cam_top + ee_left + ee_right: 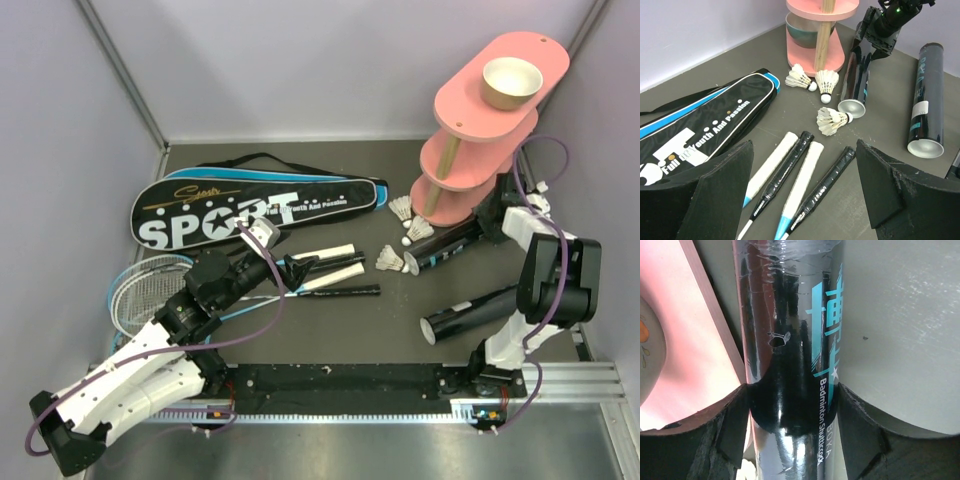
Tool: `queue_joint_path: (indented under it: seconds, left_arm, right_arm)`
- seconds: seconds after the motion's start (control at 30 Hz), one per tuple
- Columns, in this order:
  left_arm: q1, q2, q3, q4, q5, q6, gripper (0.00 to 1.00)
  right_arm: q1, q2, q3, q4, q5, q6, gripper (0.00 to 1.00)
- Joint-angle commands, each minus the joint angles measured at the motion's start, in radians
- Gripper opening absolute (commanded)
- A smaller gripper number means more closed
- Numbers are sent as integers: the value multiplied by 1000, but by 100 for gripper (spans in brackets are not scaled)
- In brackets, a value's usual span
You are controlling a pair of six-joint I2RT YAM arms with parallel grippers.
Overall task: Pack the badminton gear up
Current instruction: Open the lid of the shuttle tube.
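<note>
Shuttlecock tube, right of frame centre, lies crosswise in the right claw, which clamps its sides; the left claw, spread wide, sits farther off.

My left arm stretches forward, well left of the pink stand, with the left tool held nearly level and its fingers spread wide. My right arm doubles up just beside the stand's foot, the right tool pressed against both sides of the black tube.
</note>
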Motion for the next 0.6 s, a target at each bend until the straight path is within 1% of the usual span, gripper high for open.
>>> queue_joint_path:
  seconds: [0.0,0.03,0.07,0.13,0.2,0.23,0.3,0.33,0.37,0.43,0.47,0.5,0.57]
  left_arm:
    - [-5,-9,17,49,-8,10,87]
    - [-5,-10,20,44,-6,8,87]
    - [-5,-15,20,43,-6,5,87]
    - [-5,-21,29,35,-1,-4,86]
    - [-3,-24,51,20,5,-16,86]
    - [-5,-27,58,14,2,-24,86]
    - [-2,-32,74,1,-1,-45,86]
    - [-3,-37,77,1,-5,-53,86]
    - [-2,-37,83,3,-8,-64,86]
    - [-2,-30,89,6,-6,-102,87]
    - [-2,-26,100,4,-12,-120,87]
    - [-2,-18,107,1,-12,-161,88]
    - [0,11,126,-3,-12,-206,89]
  right_arm:
    - [-17,-150,-18,10,78,-1,51]
    - [-21,-182,-45,14,85,-24,39]
    - [-27,-219,-56,16,89,-38,36]
    - [-44,-328,-73,-19,60,-73,33]
    - [-38,-417,-78,-74,18,-94,34]
    - [-32,-525,-97,-119,7,-125,35]
    - [-3,-641,-120,-168,-34,-162,35]
    - [14,-745,-146,-200,-46,-200,33]
    - [64,-806,-162,-235,-68,-220,32]
    - [145,-911,-215,-243,-94,-271,27]
    - [193,-1007,-226,-245,-121,-277,27]
    - [291,-1046,-239,-239,-137,-279,26]
    - [391,-1156,-265,-210,-151,-271,24]
